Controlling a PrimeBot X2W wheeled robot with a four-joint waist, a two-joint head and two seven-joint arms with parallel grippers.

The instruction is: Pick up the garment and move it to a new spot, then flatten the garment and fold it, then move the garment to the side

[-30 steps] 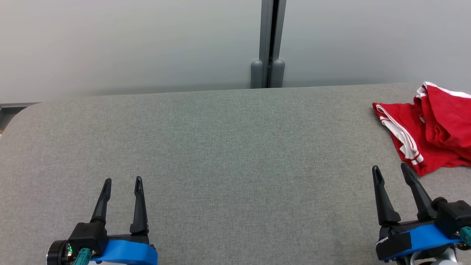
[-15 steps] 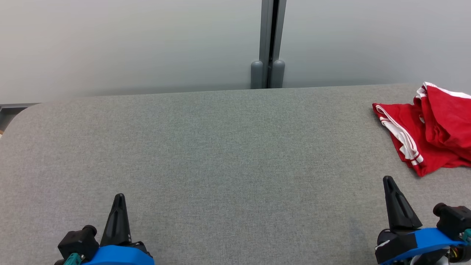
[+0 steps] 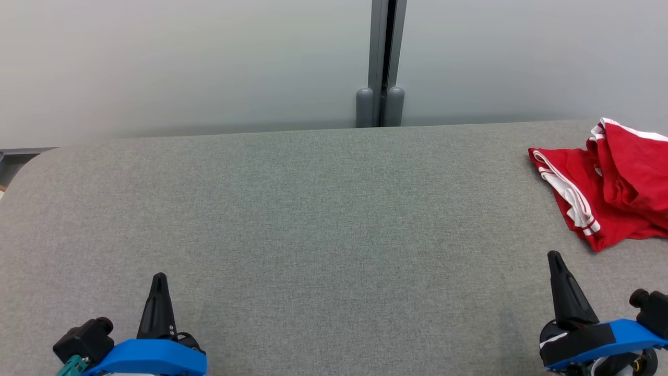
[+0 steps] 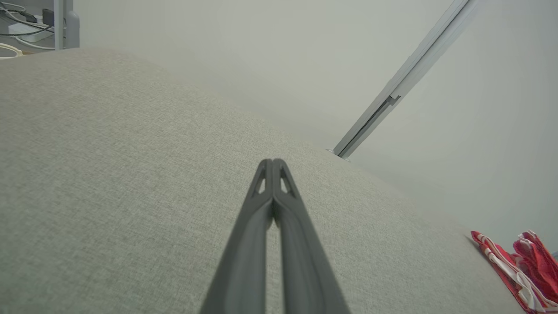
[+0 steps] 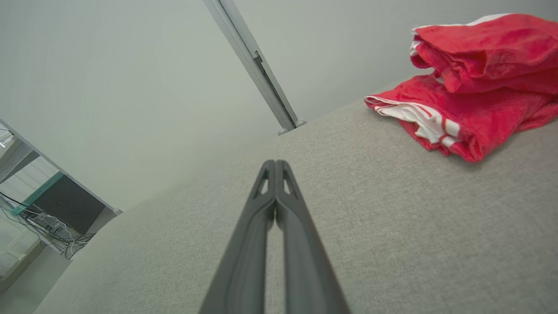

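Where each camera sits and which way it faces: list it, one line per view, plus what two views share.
Head view: on the robot's head, facing forward and down over the grey table; left hand lower left, right hand lower right, both shut.
Left wrist view: on the left wrist, facing along the shut left hand across the table; red garment far right.
Right wrist view: on the right wrist, facing along the shut right hand; garment upper right.
Shared: both wrist views show the garment and the wall's post.
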